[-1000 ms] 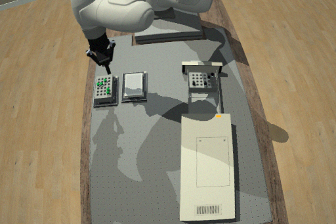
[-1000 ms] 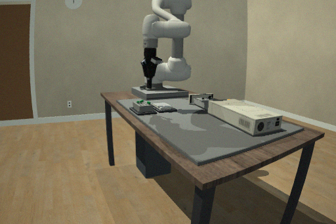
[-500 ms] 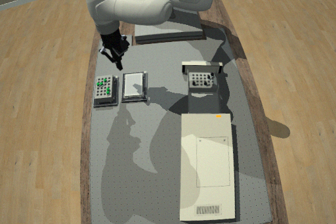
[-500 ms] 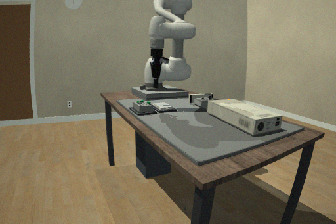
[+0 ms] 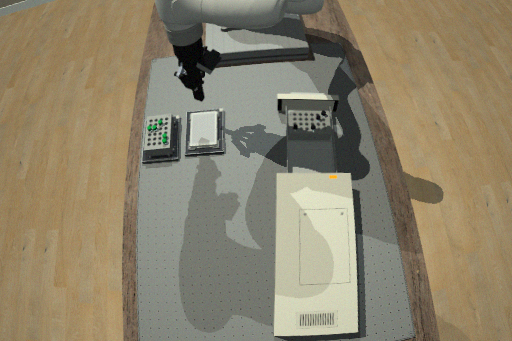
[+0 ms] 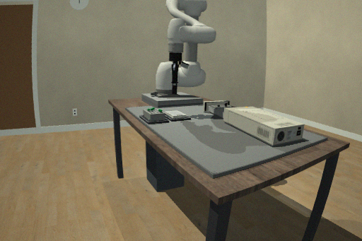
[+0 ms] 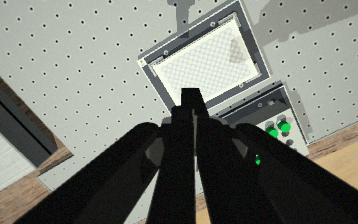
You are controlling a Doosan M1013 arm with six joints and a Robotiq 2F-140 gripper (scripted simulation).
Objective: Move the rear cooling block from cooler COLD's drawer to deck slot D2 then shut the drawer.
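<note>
My gripper (image 5: pixel 199 97) (image 6: pixel 174 92) (image 7: pixel 189 102) is shut and empty, raised above the table near slot D1. The rear block (image 5: pixel 156 143) (image 6: pixel 151 114) (image 7: pixel 296 134), grey with several green tubes standing in its bores, sits in slot D2 (image 5: pixel 161 160) (image 7: pixel 257 108) and looks flat; my fingers hide part of it in the wrist view. COLD (image 5: pixel 292 252) (image 6: pixel 254 119) has its drawer (image 5: pixel 311 152) pulled out and its orange lamp (image 5: pixel 333 177) lit. The front block (image 5: pixel 301 119), with several dark tubes, sits in the drawer behind the front panel (image 5: pixel 306 97) (image 6: pixel 211 106); its seating is partly in shadow.
Slot D1 (image 5: pixel 206 150) (image 7: pixel 254 47), with a white pad inside its dark frame, lies between D2 and the open drawer. The arm's base plate (image 5: pixel 260 52) (image 6: pixel 171 101) stands at the back. The arm's shadow falls across COLD and the drawer.
</note>
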